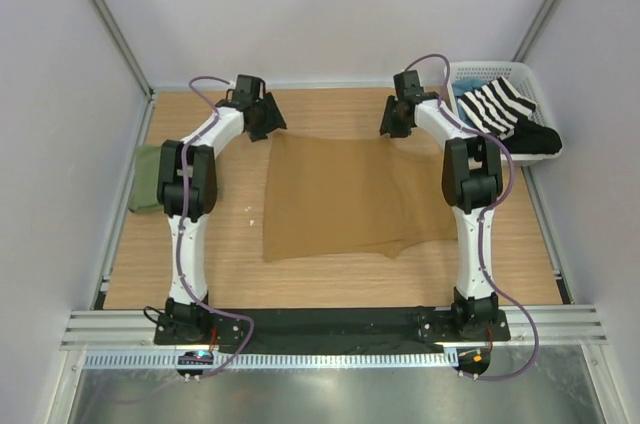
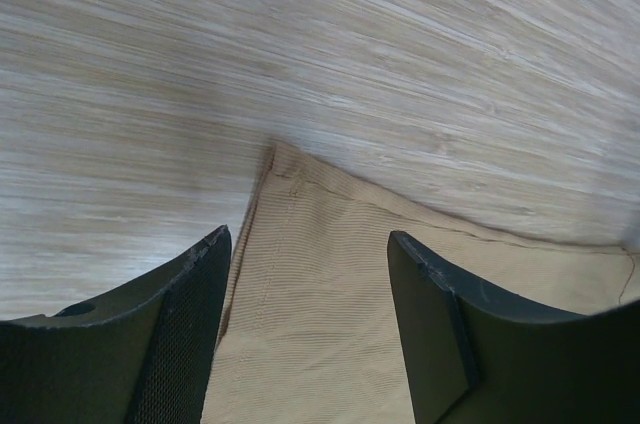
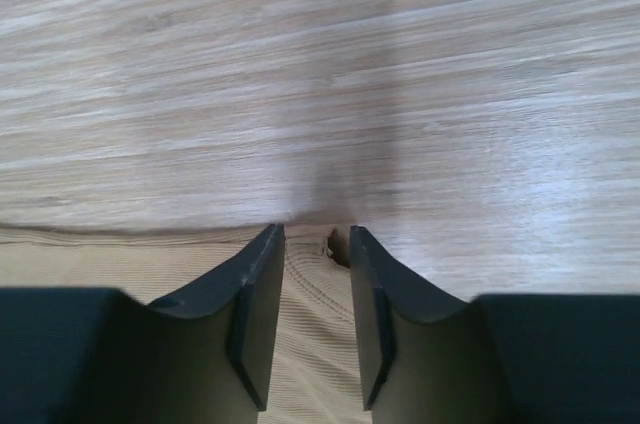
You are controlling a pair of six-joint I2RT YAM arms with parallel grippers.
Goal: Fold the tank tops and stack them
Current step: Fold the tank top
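The tan-brown tank top (image 1: 350, 194) lies spread flat in the middle of the table. The olive green tank top (image 1: 146, 176) lies folded at the table's left edge, partly behind the left arm. My left gripper (image 1: 268, 124) is at the tan top's far left corner; in the left wrist view its jaws (image 2: 308, 244) stand wide open over that corner (image 2: 290, 179). My right gripper (image 1: 392, 124) is at the far right corner; its jaws (image 3: 317, 236) stand narrowly apart, down on the table, with the corner's ribbed cloth (image 3: 312, 294) between them.
A white basket (image 1: 530, 74) at the back right holds a black-and-white striped garment (image 1: 495, 104) and a black garment (image 1: 530, 139). Grey walls enclose the table on the left, back and right. Bare wood (image 1: 330, 104) shows behind the tan top.
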